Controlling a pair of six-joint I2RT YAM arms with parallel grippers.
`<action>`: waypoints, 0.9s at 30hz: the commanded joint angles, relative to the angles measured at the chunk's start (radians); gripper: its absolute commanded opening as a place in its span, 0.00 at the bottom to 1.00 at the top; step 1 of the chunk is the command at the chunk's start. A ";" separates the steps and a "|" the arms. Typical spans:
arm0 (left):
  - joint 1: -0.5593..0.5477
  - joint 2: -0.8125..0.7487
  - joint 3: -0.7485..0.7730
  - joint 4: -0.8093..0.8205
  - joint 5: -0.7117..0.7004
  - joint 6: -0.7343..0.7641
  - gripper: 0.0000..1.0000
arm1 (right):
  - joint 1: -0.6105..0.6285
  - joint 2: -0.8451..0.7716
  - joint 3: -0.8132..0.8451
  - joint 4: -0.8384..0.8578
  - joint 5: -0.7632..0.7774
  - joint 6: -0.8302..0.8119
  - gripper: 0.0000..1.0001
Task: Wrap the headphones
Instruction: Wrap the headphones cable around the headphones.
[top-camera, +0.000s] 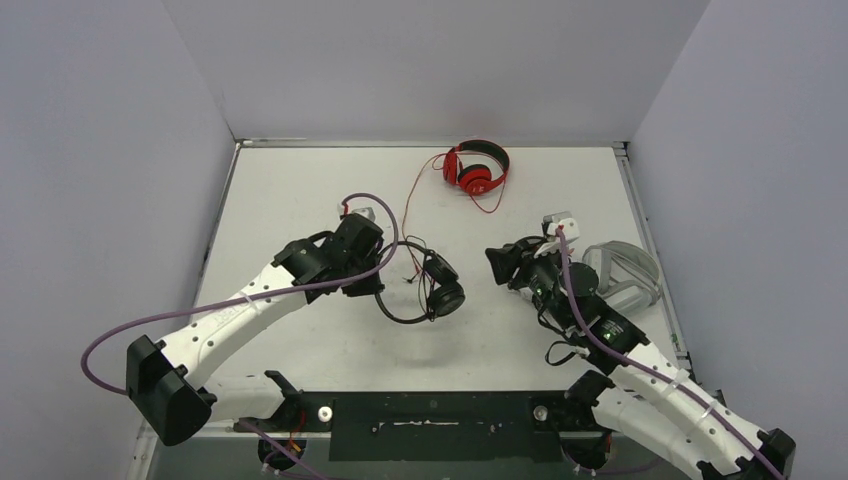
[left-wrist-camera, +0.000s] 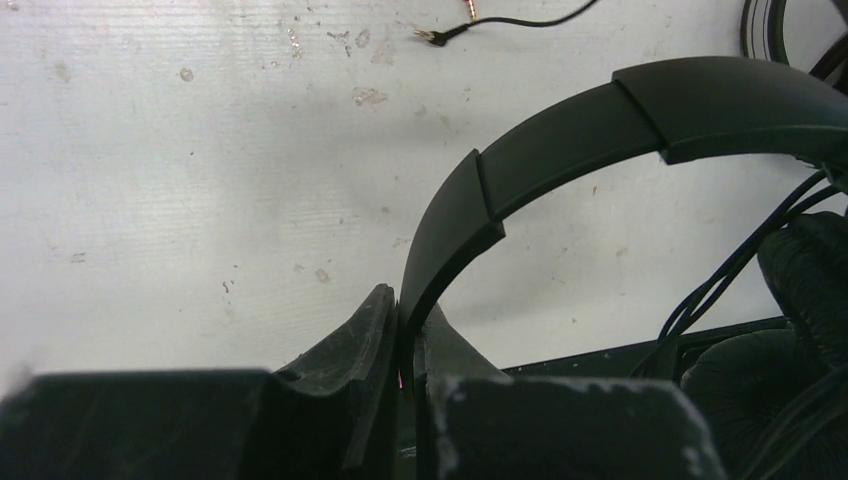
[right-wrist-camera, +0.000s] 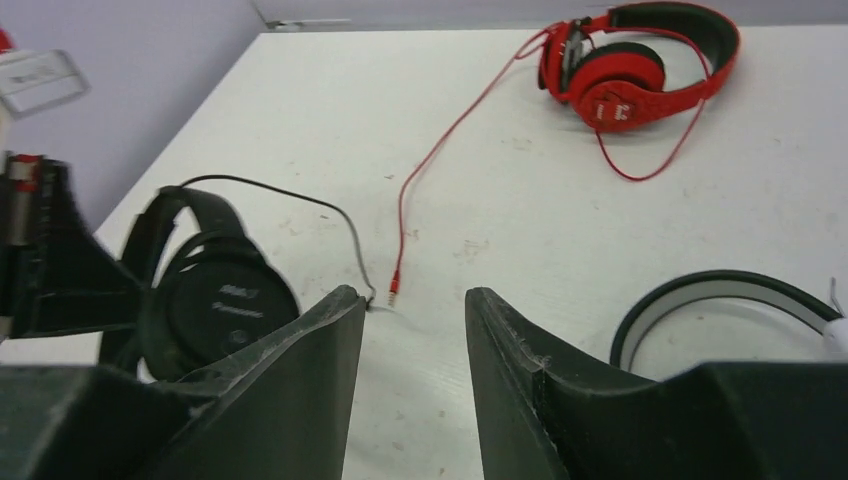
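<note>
Left hand (left-wrist-camera: 405, 375) pinches arched, plastic-looking headband (left-wrist-camera: 560, 150)

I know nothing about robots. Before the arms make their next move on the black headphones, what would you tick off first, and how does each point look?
1. Left claw gripping the black headphones: ok, jaws shut on the headband.
2. Right claw free: ok, open with nothing between its fingers.
3. Black cable reachable: ok, it lies loose on the table, ending just ahead of the right claw.
4. Black cable kept apart from the red cable: not ok, their plug ends lie close together.
5. Red headphones out of the way: ok, at the far edge.
6. Cable wrapped: not ok, not yet begun.
</note>
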 joint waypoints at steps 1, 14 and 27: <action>-0.006 -0.036 0.098 -0.071 0.028 0.035 0.00 | -0.115 0.074 0.021 -0.057 -0.072 0.041 0.42; -0.005 -0.022 0.273 -0.155 0.144 0.077 0.00 | -0.241 0.228 -0.207 0.523 -0.646 0.144 0.78; -0.005 0.021 0.440 -0.194 0.230 0.083 0.00 | -0.185 0.331 -0.147 0.611 -0.642 0.041 0.85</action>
